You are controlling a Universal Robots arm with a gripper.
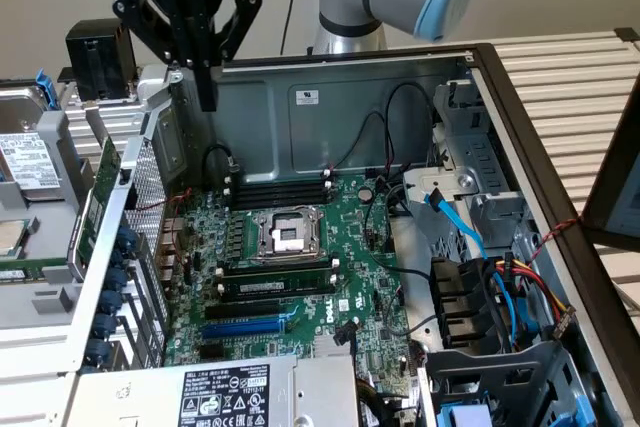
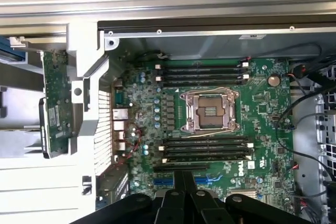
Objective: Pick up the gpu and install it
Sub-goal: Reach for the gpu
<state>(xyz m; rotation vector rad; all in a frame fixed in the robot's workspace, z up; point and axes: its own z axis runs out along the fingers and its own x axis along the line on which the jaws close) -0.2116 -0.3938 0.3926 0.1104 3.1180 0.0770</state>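
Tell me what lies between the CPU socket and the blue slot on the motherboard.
Long dark memory slots run across between the CPU socket and the blue slot; the exterior and wrist views both show it.

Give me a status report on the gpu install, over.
End effector shut, empty, above case corner. The gpu on edge outside case, untouched. Obstacle: case wall between gpu and motherboard.

Green gpu (image 2: 55, 100) rests just outside the case (image 2: 210, 43)
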